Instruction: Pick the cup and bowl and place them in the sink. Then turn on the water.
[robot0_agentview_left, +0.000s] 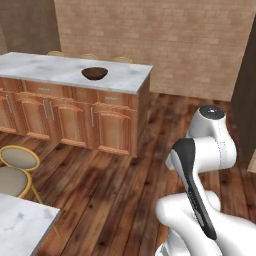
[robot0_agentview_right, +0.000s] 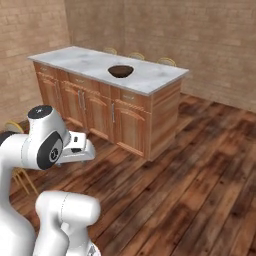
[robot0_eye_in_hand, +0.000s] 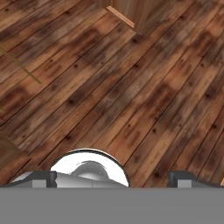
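One bowl (robot0_agentview_left: 95, 73) sat on the island counter (robot0_agentview_left: 50, 67), well apart from the robot. The gripper (robot0_eye_in_hand: 111, 177) was open and empty over the floor (robot0_eye_in_hand: 131, 87). The approach was not done; the base probably needed to drive closer.

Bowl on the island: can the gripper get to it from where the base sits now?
Probably not. The bowl sits on the island counter across open wood floor, while the open gripper points down at the floor.
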